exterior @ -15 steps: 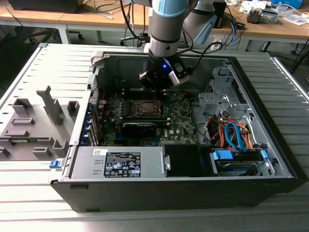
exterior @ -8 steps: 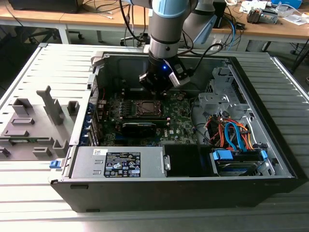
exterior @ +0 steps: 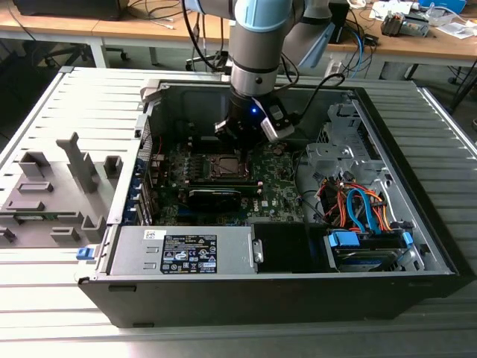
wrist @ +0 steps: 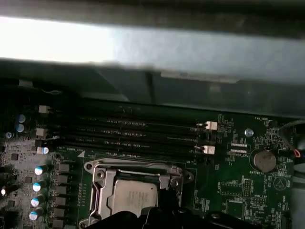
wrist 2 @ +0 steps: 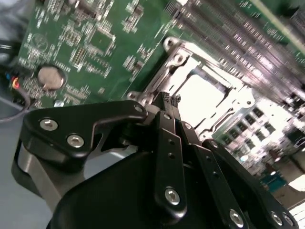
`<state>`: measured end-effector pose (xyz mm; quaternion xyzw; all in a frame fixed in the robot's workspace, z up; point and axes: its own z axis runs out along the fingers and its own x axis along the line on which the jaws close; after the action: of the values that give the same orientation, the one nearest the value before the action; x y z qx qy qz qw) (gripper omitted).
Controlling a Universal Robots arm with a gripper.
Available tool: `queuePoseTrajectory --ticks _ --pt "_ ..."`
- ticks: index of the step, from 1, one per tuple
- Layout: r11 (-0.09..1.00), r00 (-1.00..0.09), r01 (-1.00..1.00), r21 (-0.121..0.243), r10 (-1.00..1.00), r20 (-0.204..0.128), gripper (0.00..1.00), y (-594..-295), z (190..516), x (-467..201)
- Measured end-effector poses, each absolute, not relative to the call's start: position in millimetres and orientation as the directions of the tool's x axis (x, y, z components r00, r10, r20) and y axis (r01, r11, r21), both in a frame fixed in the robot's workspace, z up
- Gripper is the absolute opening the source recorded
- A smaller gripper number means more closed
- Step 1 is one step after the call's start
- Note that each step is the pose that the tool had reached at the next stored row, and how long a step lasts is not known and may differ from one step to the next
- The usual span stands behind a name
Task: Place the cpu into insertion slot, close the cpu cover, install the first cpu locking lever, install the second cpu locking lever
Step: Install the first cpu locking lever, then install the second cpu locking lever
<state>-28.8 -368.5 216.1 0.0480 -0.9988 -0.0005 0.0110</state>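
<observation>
Gripper [exterior: 240, 136] in the exterior view hangs on the arm inside the open computer case [exterior: 417, 276], just above the insertion slot [exterior: 223, 165] near the middle of the green motherboard [exterior: 276, 186]. It grips nothing. The case lies on a slatted grey table [exterior: 45, 112], a grey fixture [exterior: 45, 194] at the exterior view's left edge, wooden desks [exterior: 440, 45] with cables behind.

In the second wrist view the gripper [wrist 2: 169, 101] has its fingers [wrist 2: 164, 119] drawn narrow, tips nearly together at the near edge of the insertion slot [wrist 2: 178, 59]. The cpu [wrist 2: 202, 93] lies flat inside it, bright and pale, with the cpu cover [wrist 2: 238, 100] apparently down around it. A coin battery [wrist 2: 50, 77] sits off by the board's edge.

In the first wrist view the cpu [wrist: 133, 196] sits seated, the cpu cover [wrist: 138, 168] framing it, and dark memory slots [wrist: 138, 133] run beyond.

Judging by this, placing is done and the cover looks closed; the levers' state is unclear, so they likely remain.
</observation>
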Motion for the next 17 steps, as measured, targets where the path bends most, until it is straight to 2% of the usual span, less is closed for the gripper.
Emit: queuePoseTrajectory --ticks 3,13,17 --pt "0.995 -0.995 -0.096 0.000 -0.096 0.022 0.11 -382 214 -29" --pt "0.995 -0.995 -0.095 0.000 -0.095 0.023 0.11 -384 214 -19" --pt "0.996 -0.995 -0.093 0.000 -0.093 0.024 0.11 -395 214 -19"
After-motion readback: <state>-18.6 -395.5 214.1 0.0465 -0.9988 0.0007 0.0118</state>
